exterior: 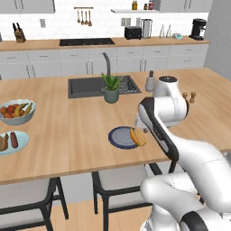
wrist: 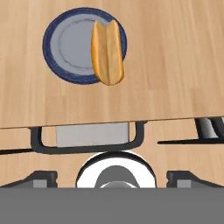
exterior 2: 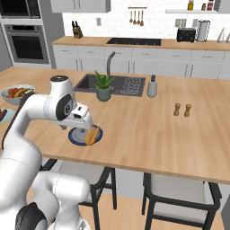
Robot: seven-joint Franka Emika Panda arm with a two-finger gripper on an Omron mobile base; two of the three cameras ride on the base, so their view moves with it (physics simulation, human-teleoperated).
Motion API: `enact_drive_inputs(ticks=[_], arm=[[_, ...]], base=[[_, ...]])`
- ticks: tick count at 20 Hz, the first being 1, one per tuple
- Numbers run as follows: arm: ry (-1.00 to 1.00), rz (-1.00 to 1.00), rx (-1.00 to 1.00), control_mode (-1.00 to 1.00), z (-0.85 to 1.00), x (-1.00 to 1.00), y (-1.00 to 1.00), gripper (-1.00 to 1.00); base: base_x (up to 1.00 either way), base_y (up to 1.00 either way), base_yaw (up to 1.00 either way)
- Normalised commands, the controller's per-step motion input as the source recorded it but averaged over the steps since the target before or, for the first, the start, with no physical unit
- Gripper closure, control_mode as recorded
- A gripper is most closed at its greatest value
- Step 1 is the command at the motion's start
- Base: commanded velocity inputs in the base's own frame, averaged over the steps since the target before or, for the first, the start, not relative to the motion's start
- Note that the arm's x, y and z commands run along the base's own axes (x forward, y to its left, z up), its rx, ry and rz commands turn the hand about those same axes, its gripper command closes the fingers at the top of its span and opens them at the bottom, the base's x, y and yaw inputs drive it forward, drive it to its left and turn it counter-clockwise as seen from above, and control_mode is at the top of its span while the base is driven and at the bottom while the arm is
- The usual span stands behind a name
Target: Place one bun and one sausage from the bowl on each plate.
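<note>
While our gripper hangs over the near edge of the counter with its jaws spread wide and nothing between them, we read the scene outward from there. Directly beneath the hand sits the darker blue-grey plate, and on it lies a bun, resting on the plate's right side in the hand view with one end poking past the rim. Its long axis runs from the counter's near edge toward the far side, roughly in line with the way the hand looks. This plate has its bun but no sausage, so we judge the coming move to be a fetch. Nothing that the fetch needs lies near the hand: in the left base view the pale blue plate sits well apart, far along the counter at the picture's left edge, just in front of the fruit bowl. On it we see a sausage beside what looks like a bun, both lying with their long axes pointing away from the counter's near edge. We cannot find the wide black bowl here, so we expect the base or arm must travel left along the counter.
</note>
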Motion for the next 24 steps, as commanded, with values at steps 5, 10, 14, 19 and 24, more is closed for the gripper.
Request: enact_drive_inputs(ticks=[5, 10, 14, 19, 24], arm=[[0.0, 0.0, 0.0, 1.0, 0.41, -0.41, 0.0, -1.0], [0.0, 0.0, 0.0, 1.0, 0.0, 0.0, 0.0, -1.0], [0.0, 0.0, 0.0, 1.0, 0.0, 0.0, 0.0, -1.0], [0.0, 0.0, 0.0, 1.0, 0.0, 0.0, 0.0, -1.0], [0.0, 0.0, 0.0, 1.0, 0.0, 0.0, 0.0, -1.0]], base=[[-0.09, 0.0, 0.0], [-0.55, 0.62, 0.0], [-0.28, 1.0, 0.0], [0.0, 1.0, 0.0], [0.1, 1.0, 0.0]])
